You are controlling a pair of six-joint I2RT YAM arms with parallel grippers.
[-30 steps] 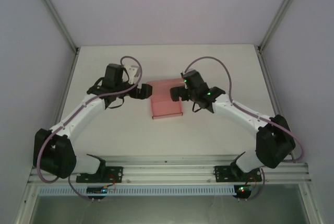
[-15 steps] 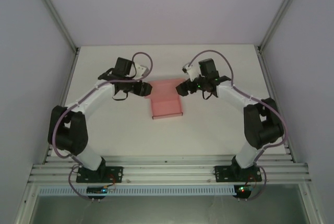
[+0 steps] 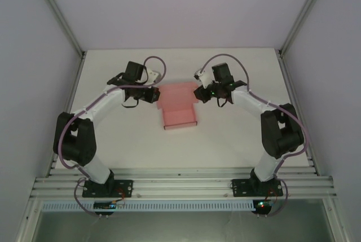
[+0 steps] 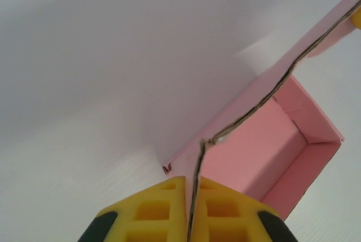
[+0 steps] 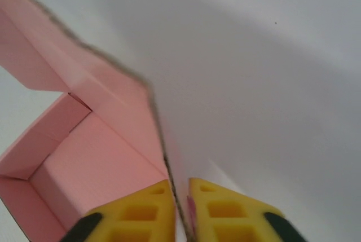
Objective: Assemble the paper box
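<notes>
Box (image 3: 179, 112) sits mid-tabletop (image 3: 237, 140), tray open upward, between the arms. Left jaws clench the left end of its rear flap (image 3: 177, 90); right jaws clench the right end. Likely reason: the matched hold keeps the flap square for folding over the tray.

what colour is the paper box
The box is pink, clearest in the right wrist view.

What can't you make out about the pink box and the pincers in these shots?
- Left wrist view: the left pincer pads are cut off by the bottom edge; the paper box runs off the right edge.
- Right wrist view: the right pincer pads are cut off below; the box leaves the left edge.
- Top view: tabs and folds are too small to read.
</notes>
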